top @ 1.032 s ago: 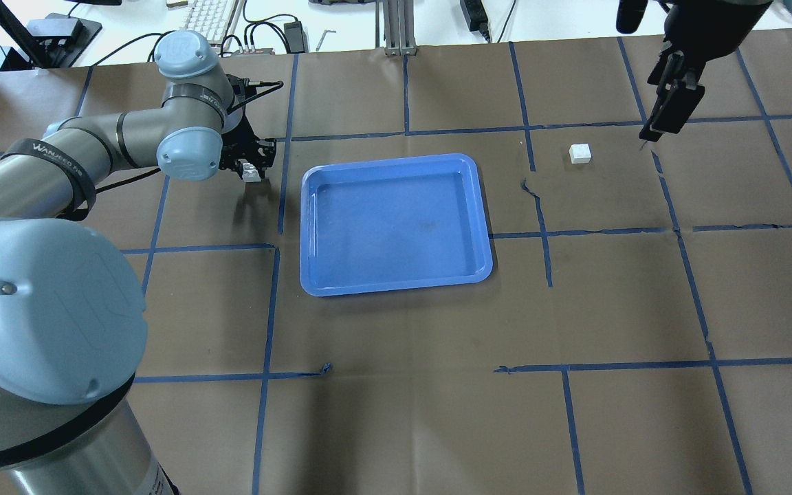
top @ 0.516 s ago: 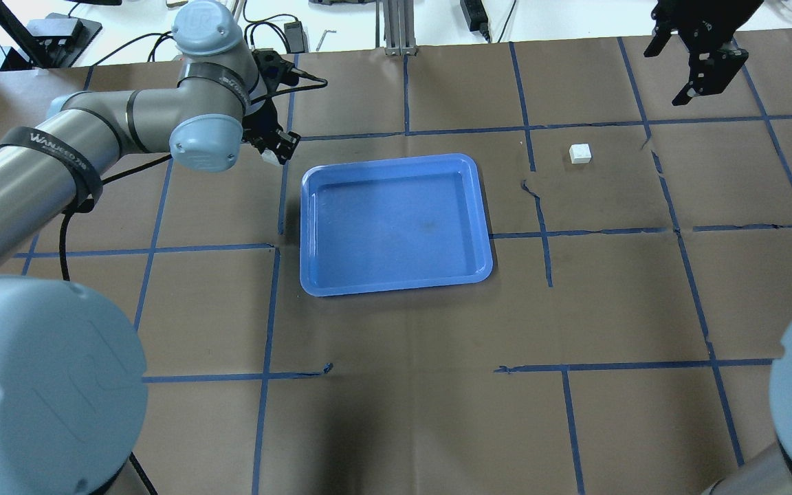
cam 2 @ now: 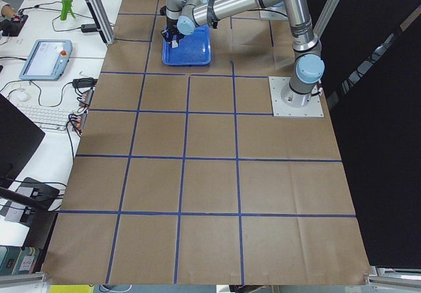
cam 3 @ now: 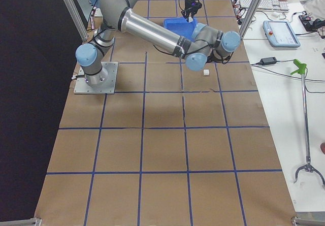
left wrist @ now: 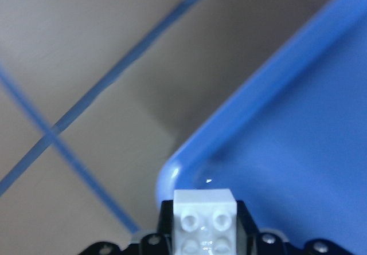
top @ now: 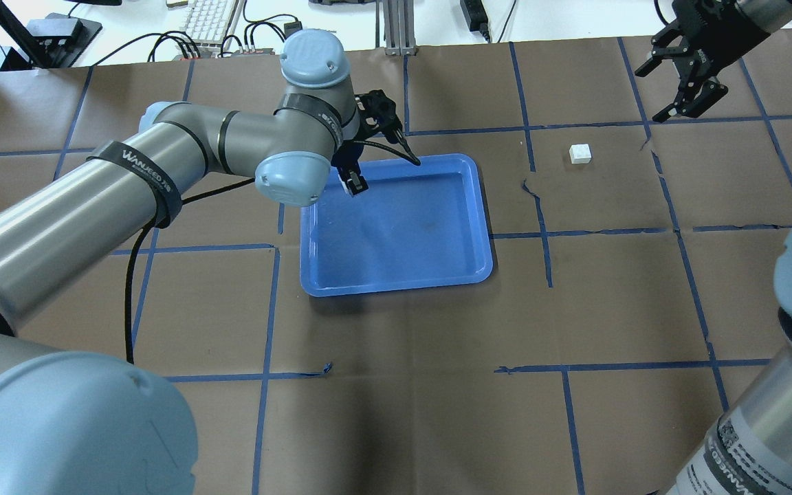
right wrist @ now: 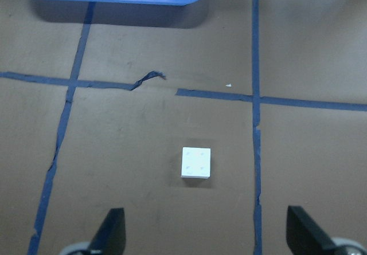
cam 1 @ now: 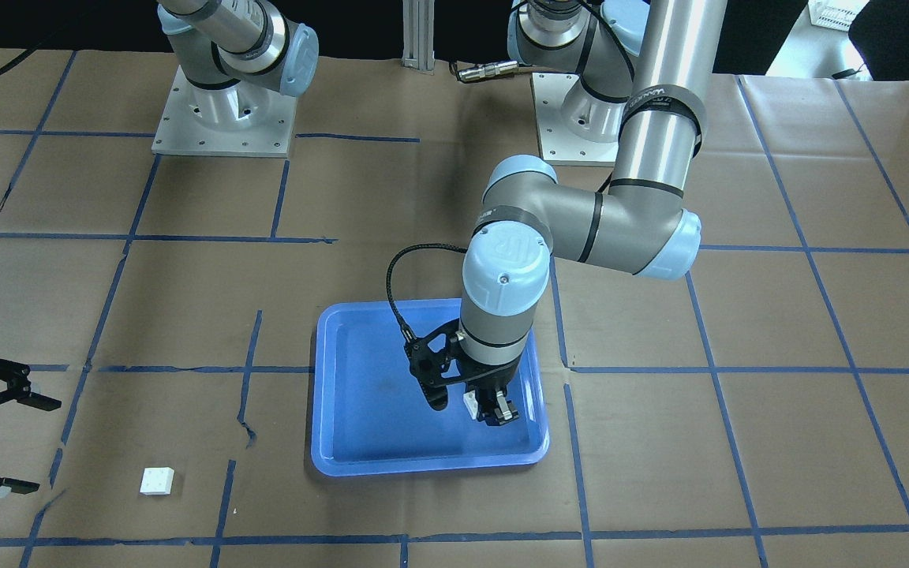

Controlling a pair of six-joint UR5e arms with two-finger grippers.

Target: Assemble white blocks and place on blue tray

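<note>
A: So, front cam: what's the L arm got?
B: Left tool (cam 1: 494, 410) hangs over the tray (cam 1: 360, 426), nr the corner far from the robot on its L side. Fingers are closed on the held block (cam 1: 471, 402).
A: And the R?
B: Right tool (cam 1: 24, 446) is at the view's edge, jaws spread wide, nothing in them. Loose block (cam 1: 157, 480) lies on the bench (cam 1: 738, 442) near it, well apart from the tray.
A: Overhead agree?
B: Yes. Left tool is over the tray's far-L corner, a white bit showing betw. the fingers. Right tool is wide open over the bench; loose block sits roughly betw. it and the tray.
A: Side cams?
B: L side: too small, just the arm bent over the tray. R side: loose block on the bench by the near arm's wrist; tools too small to judge.
A: Wrist cams?
B: L wrist: held block gripped at the bottom edge, four studs facing the lens, tray's rounded corner blurred below. Can't tell if it touches the tray. R wrist: loose block studs up on the bench, ahead of the two spread fingertips, touching neither; tray rim at the top.
</note>
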